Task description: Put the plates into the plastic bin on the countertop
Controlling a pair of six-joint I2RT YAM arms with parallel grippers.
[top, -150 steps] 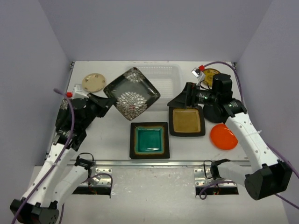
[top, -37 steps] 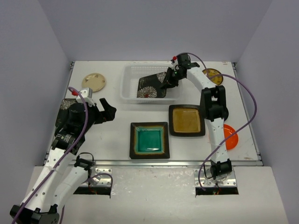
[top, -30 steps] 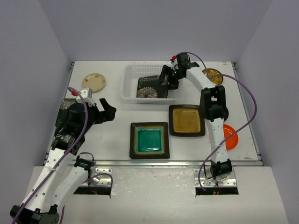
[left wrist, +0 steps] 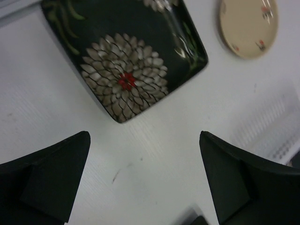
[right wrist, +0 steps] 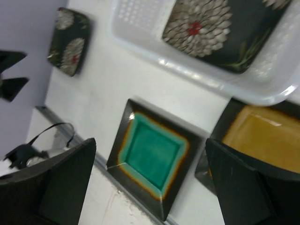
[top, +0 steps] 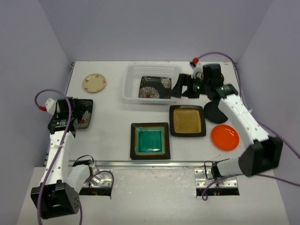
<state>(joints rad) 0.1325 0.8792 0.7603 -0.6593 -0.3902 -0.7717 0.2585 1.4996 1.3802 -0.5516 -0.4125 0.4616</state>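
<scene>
A black floral plate [top: 155, 87] [right wrist: 220, 28] lies flat inside the plastic bin [top: 132, 75] [right wrist: 140, 44] at the back of the countertop [top: 112, 136]. My right gripper [top: 182, 89] [right wrist: 150, 183] hangs open and empty just right of the bin. A second black floral plate [top: 82, 114] [left wrist: 124, 61] [right wrist: 70, 47] lies at the left edge, with my left gripper [top: 69, 117] [left wrist: 145, 183] open just short of it, nothing between the fingers. On the countertop lie the teal plate [top: 150, 140] [right wrist: 152, 154], amber plate [top: 187, 120] [right wrist: 262, 136], cream plate [top: 94, 82] [left wrist: 248, 26], orange plate [top: 224, 137] and black round plate [top: 215, 113].
Grey walls close in the countertop on three sides. A metal rail [top: 154, 163] runs along the front edge. Purple cables loop off both arms.
My right gripper has let go of the floral plate in the bin and pulled back to the right. My left arm swung left, over the second floral plate.
</scene>
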